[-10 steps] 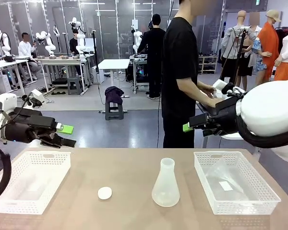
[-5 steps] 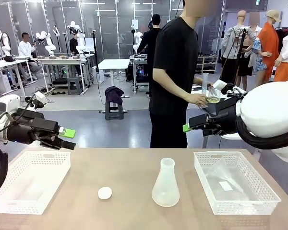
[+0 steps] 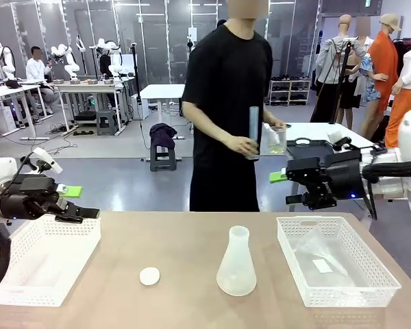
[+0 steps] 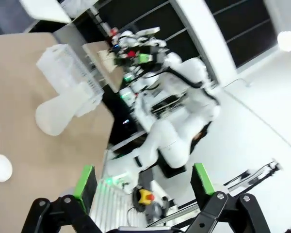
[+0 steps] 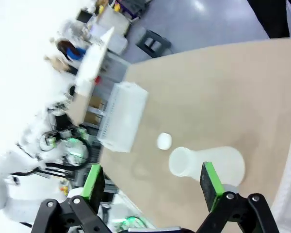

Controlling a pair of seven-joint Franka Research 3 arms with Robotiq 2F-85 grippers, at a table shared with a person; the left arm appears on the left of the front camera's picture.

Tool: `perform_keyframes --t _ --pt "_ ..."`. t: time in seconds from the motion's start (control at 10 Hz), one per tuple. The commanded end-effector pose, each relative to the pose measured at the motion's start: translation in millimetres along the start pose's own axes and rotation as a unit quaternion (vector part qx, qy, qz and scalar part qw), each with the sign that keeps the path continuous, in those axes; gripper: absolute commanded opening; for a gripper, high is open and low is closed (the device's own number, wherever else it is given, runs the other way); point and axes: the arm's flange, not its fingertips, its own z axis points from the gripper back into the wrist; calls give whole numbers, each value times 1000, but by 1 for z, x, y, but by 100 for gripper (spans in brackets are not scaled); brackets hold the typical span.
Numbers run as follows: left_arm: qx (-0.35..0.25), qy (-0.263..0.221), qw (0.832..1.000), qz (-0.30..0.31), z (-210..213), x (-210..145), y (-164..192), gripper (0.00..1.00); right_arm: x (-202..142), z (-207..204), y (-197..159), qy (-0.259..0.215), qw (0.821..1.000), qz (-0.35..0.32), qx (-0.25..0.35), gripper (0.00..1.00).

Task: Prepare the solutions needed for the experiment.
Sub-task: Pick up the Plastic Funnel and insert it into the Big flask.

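Observation:
A person at the table's far side holds a clear beaker with a shallow pale yellow solution in one hand and a tall graduated cylinder in the other. An empty conical flask stands upright mid-table, with a small white round cap to its left. My left gripper hovers open over the left basket's far edge. My right gripper hangs open above the right basket's far left corner. Both hold nothing.
A white mesh basket sits at the table's left. Another basket at the right holds a clear plastic bag. Bare tabletop lies around the flask and cap.
The person has turned to face the table, bringing the beaker and cylinder to the front. My left gripper has drawn back leftward and lower. My right arm has pulled back to the right.

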Motion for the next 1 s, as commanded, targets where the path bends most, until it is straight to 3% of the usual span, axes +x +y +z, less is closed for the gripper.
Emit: perform_keyframes --t 0.0,0.2,0.5,0.7,0.9 --pt "-38 -48 997 51 1 10 16 100 3 -11 -18 -17 999 -12 38 100" --pt "-22 -63 992 110 3 6 17 100 0 -13 -23 -16 998 -21 50 100" --pt "30 -38 984 172 6 -1 7 100 -4 -17 -28 -15 998 -25 62 100" --pt "56 -21 983 175 10 -1 6 100 -7 -18 -33 -26 998 -22 59 100" --pt "69 -11 984 162 13 -1 11 100 -4 -5 -22 -1 998 -33 46 100"
